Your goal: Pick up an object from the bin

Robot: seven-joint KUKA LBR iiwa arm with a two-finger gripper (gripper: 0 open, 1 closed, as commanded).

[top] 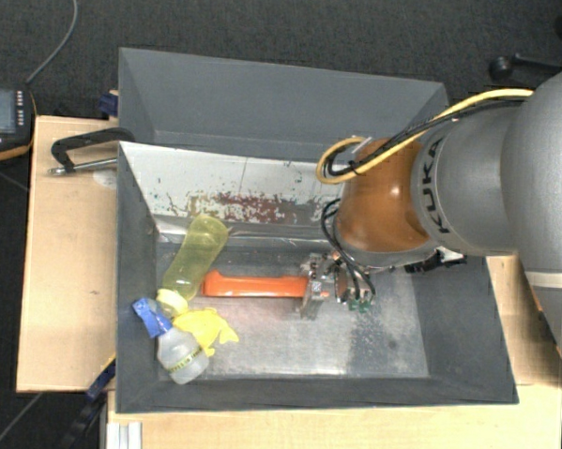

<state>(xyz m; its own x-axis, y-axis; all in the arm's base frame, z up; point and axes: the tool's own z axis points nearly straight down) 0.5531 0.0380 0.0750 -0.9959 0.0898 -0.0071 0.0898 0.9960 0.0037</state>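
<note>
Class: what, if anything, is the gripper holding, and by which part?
It cannot be told: the gripper sits at the right end of the long orange stick, but whether it grips that end is unclear.

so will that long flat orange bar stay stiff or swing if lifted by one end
Probably stiff: the long flat orange bar lies straight. The gripper sits at its right end, so lifted there it would likely tilt.

Looks down obliquely onto bin (pixel 397 342)
</note>
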